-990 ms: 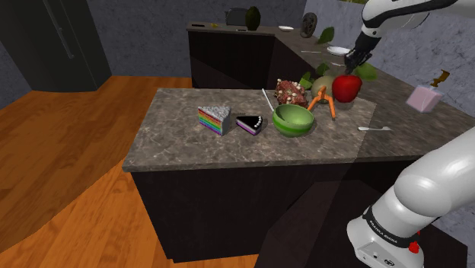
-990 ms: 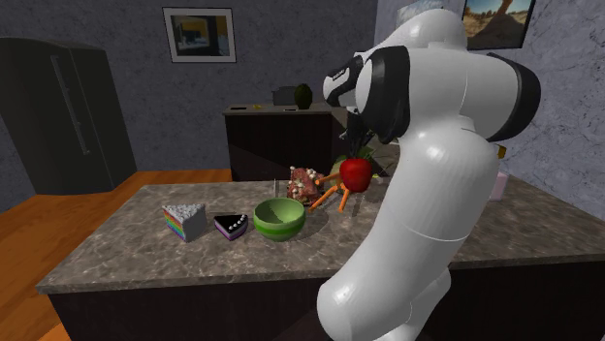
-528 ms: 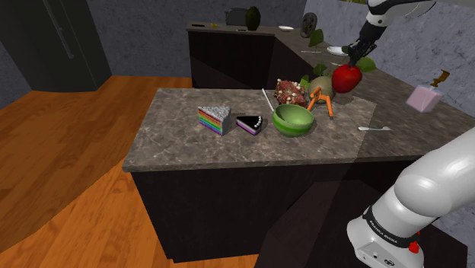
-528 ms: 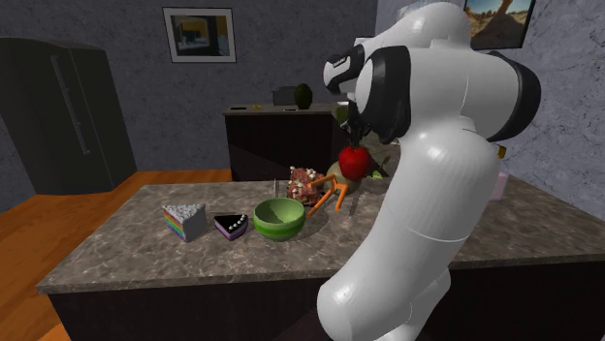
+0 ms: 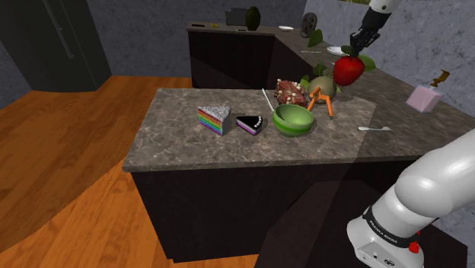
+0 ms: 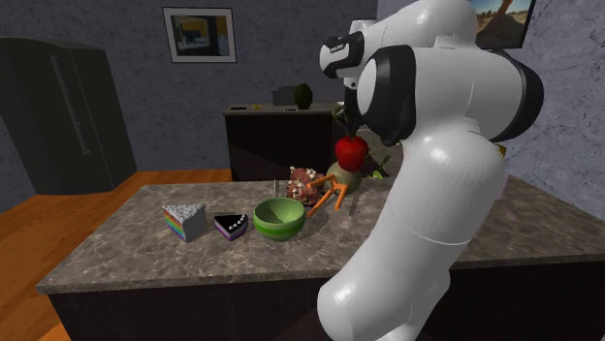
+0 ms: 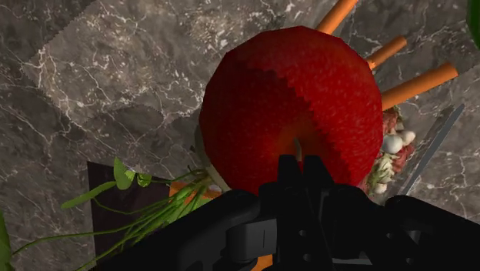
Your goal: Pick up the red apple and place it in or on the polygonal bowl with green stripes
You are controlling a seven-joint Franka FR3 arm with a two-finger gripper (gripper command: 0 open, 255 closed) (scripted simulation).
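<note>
Since one second ago the red apple (image 5: 349, 70) has risen higher above the table (image 5: 183, 129), and in the second exterior view it has also gone a little to the left (image 6: 351, 150). The green bowl (image 5: 293, 120) and the two cake slices (image 5: 214, 119) have stayed where they were.

The apple hangs in the air under the black jaws, which are closed on its top at the stem dimple. Its stem end points up to the jaws and its base down to the table, so its axis is about upright. It is almost round, so no long axis shows. The wrist view shows it deep red (image 7: 292, 108), faceted, with a finely dotted skin.

It is over the orange carrots (image 5: 323, 99), not touching them. The bowl stands on the table to the shoulder view's left of the carrots, apart from the apple.
</note>
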